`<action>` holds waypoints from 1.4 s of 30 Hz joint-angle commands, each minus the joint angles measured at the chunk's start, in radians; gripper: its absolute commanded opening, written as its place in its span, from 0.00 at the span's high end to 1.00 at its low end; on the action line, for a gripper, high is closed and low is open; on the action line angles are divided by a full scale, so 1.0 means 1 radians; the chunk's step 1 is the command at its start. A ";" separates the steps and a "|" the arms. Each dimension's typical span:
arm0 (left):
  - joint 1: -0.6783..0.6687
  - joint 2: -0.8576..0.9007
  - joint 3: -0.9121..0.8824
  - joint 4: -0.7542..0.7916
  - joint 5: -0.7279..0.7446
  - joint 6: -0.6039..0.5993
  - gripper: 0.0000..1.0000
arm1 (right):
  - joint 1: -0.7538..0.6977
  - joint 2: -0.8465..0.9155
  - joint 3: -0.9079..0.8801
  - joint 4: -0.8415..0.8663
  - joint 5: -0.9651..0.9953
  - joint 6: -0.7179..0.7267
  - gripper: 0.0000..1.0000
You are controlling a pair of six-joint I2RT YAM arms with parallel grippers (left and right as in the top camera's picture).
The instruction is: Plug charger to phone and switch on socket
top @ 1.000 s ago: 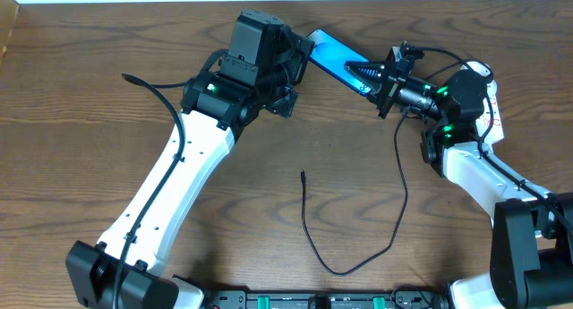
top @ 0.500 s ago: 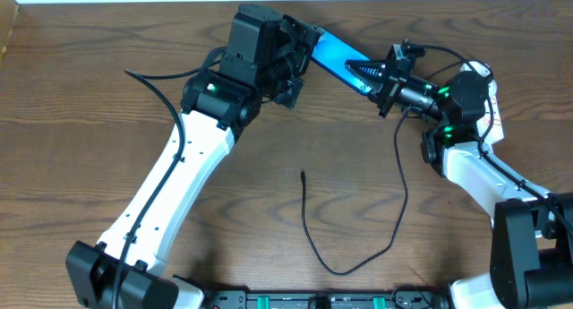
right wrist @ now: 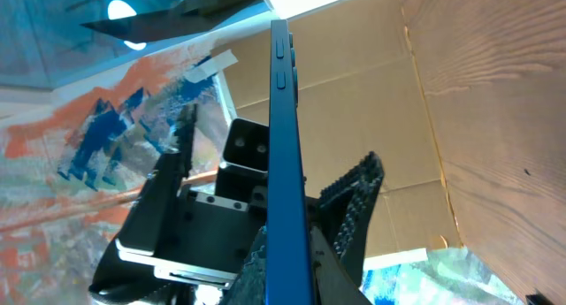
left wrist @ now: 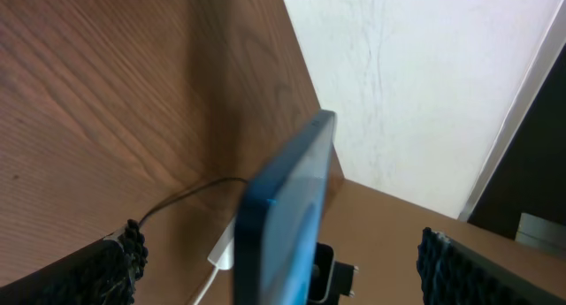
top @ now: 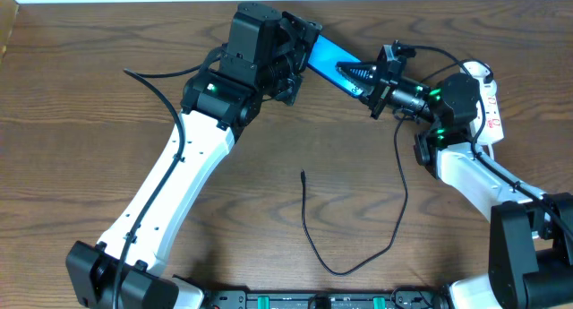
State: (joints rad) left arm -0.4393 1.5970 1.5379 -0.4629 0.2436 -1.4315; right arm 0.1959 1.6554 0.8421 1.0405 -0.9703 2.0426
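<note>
One long, thin black charger [top: 304, 206] lies loose on the wooden table [top: 89, 121], nearest the robot's base. It curls in an open loop, and its small plug tip [top: 303, 174] is free and well apart from everything else. Beyond it, two arms reach toward the far edge, the left arm [top: 192, 161] and the right arm [top: 466, 166]. One white socket [top: 491, 101] with red marks lies at the right, partly hidden behind the right arm. Farthest back, between the two arms, is one phone [top: 329, 55], tilted, with its screen bright cyan. The right jaws are closed on its right end, holding it. The left jaws stand wide apart around its other end, one pad on each side, neither touching it. The phone is held up clear of the table.
</note>
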 commanded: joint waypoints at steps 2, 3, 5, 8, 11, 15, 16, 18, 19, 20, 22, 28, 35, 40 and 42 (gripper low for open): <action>0.003 -0.002 0.016 0.009 -0.034 0.056 0.02 | 0.008 -0.047 0.014 0.021 0.034 0.009 0.98; 0.003 -0.002 0.016 0.009 -0.042 0.064 0.02 | 0.008 -0.048 0.014 0.023 0.037 0.009 0.99; 0.003 -0.002 0.015 0.008 -0.055 0.070 0.03 | 0.009 -0.051 0.014 0.023 0.037 0.009 0.99; 0.003 -0.001 0.016 0.009 -0.054 0.070 0.03 | 0.009 -0.055 0.014 0.023 0.037 0.009 0.99; 0.003 0.002 0.015 0.008 -0.054 0.070 0.03 | 0.009 -0.063 0.014 0.023 0.037 0.009 0.99; 0.003 0.003 0.015 0.008 -0.054 0.069 0.03 | 0.009 -0.064 0.014 0.023 0.036 0.009 0.98; 0.003 0.003 0.015 0.008 -0.054 0.069 0.03 | 0.009 -0.064 0.014 0.023 0.036 0.009 0.98; 0.003 0.003 0.015 0.008 -0.054 0.069 0.03 | 0.009 -0.064 0.014 0.023 0.036 0.009 0.98; 0.003 0.003 0.015 0.008 -0.054 0.069 0.03 | 0.009 -0.064 0.014 0.023 0.036 0.009 0.99; 0.003 0.003 0.015 0.008 -0.054 0.069 0.03 | 0.009 -0.064 0.014 0.023 0.036 0.009 0.98; 0.003 0.003 0.015 0.008 -0.054 0.069 0.03 | 0.009 -0.064 0.014 0.023 0.036 0.009 0.99; 0.003 0.003 0.015 0.008 -0.054 0.069 0.03 | 0.009 -0.064 0.014 0.009 0.029 0.009 0.98; 0.011 0.007 0.009 0.017 -0.094 0.070 0.03 | 0.009 -0.064 0.014 -0.058 0.038 0.009 0.99; 0.019 0.024 0.004 0.041 -0.089 0.069 0.03 | 0.009 -0.064 0.014 -0.069 0.068 0.009 0.99; 0.026 0.040 0.002 0.055 -0.059 0.069 0.03 | 0.009 -0.064 0.014 -0.072 0.072 0.009 0.99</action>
State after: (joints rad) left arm -0.4263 1.6032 1.5375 -0.4240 0.1734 -1.3823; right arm 0.1959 1.6276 0.8421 0.9607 -0.9325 2.0457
